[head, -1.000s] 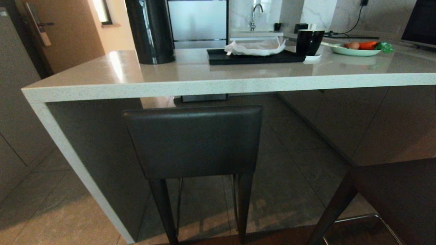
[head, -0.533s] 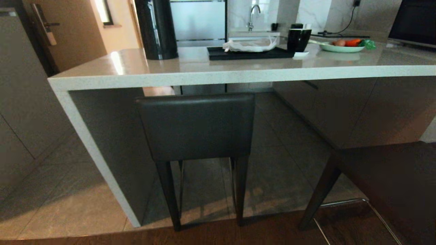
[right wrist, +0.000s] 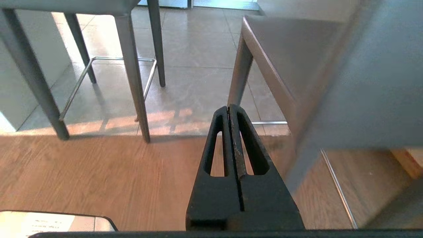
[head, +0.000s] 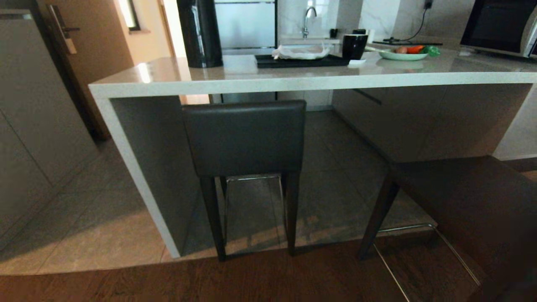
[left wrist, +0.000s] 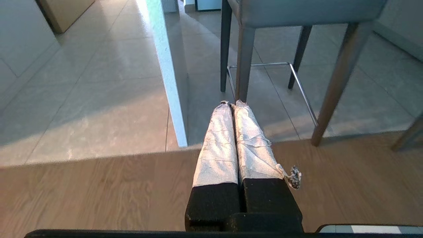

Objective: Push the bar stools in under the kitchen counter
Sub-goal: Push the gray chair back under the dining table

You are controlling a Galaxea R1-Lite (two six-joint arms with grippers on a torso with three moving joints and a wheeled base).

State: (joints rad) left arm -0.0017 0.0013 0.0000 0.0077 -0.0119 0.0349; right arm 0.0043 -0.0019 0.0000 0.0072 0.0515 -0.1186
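Left bar stool [head: 245, 138] already tucked under kitchen counter [head: 293, 79]; right bar stool [head: 457, 197] stands out on the wood floor. Left gripper [left wrist: 234, 105] and right gripper [right wrist: 228, 110] both closed, empty. We'd push its backrest squarely.

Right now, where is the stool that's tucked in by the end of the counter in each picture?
Head view: the tucked-in stool stands left of centre, backrest toward the camera, below the kitchen counter.
Left wrist view: its seat and legs show past the left gripper.
Right wrist view: its legs show, off to one side of the right gripper.
Shared landmark: its metal footrest.
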